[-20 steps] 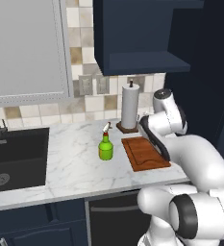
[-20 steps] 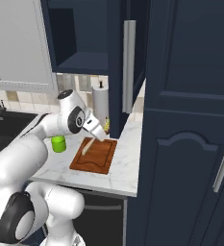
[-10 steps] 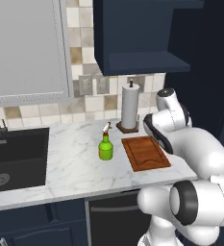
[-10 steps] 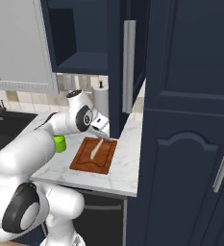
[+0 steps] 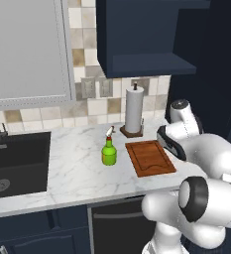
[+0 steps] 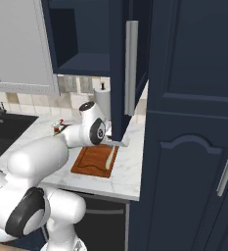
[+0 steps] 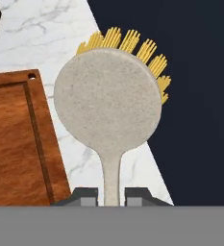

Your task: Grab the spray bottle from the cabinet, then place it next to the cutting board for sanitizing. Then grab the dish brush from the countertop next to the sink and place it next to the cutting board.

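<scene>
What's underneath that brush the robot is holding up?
Under the dish brush, held by the gripper, lie white countertop and the cutting board edge. Whatever sits directly behind its round head is covered.

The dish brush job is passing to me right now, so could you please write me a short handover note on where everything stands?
Pincer: shut on the dish brush by its slim handle, head pointing away from the hand, held over the countertop strip at the cutting board's right-hand side.
Spray bottle: upright on the marble just left of the board, out of the cabinet.
Sink: far left.
Done: bottle placed beside the board; brush picked up and carried across.
Left: lower the brush onto the marble next to the board, probably on that right-hand strip, then open the pincer.
</scene>
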